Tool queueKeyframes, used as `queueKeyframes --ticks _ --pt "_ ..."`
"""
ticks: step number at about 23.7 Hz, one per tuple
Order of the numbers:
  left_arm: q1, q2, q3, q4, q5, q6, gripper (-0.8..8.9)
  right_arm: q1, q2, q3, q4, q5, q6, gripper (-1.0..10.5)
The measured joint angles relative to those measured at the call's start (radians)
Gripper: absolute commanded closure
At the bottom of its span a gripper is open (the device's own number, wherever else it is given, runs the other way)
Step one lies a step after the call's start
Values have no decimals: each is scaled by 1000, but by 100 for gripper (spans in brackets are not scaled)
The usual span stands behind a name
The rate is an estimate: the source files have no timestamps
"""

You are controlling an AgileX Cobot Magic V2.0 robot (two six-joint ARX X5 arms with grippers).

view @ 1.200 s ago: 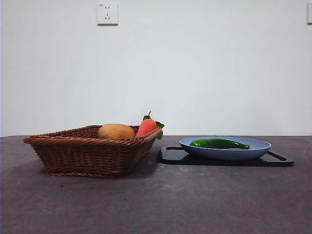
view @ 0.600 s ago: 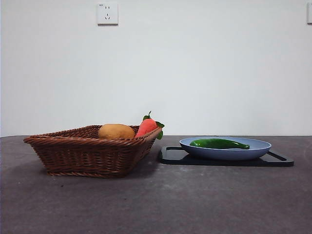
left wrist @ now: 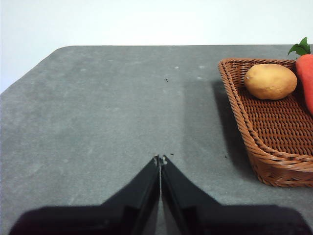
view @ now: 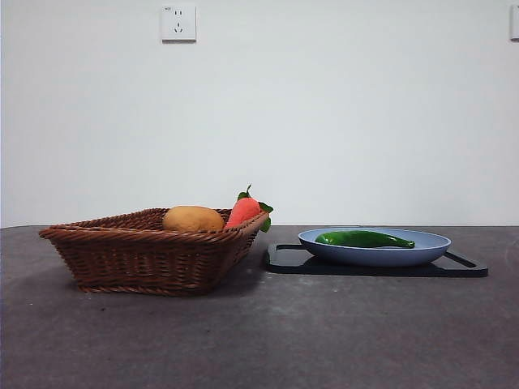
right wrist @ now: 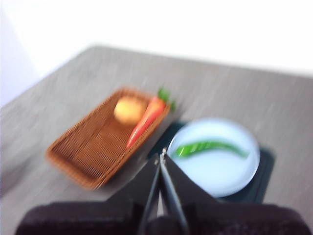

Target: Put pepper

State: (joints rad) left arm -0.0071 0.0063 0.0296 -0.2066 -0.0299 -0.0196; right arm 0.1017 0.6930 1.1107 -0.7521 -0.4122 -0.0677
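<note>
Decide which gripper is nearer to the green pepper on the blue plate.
Right. The right gripper hangs above the table just short of the plate holding the pepper. The left gripper is beyond the basket's far side from the plate.

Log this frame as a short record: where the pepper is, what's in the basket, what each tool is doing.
pepper: lying in the blue plate
plate: on a black tray, beside the basket
basket contents: potato and carrot
left tool: shut, empty, above bare table beside the basket
right tool: shut, empty, high above the plate and basket; view blurred
contact with pepper: none
</note>
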Motion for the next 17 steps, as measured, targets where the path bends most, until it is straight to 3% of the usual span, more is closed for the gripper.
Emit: queueKeyframes --ticks 5,8,12,17 --pt "0 0 0 0 0 0 805 -44 -253 -393 368 18 3 943" --pt "0 0 0 0 0 0 805 -45 -344 -543 482 64 12 943" --pt "0 0 0 0 0 0 805 -48 -455 -728 567 142 39 943" --pt "0 0 0 0 0 0 805 -48 -570 -899 612 179 60 943"
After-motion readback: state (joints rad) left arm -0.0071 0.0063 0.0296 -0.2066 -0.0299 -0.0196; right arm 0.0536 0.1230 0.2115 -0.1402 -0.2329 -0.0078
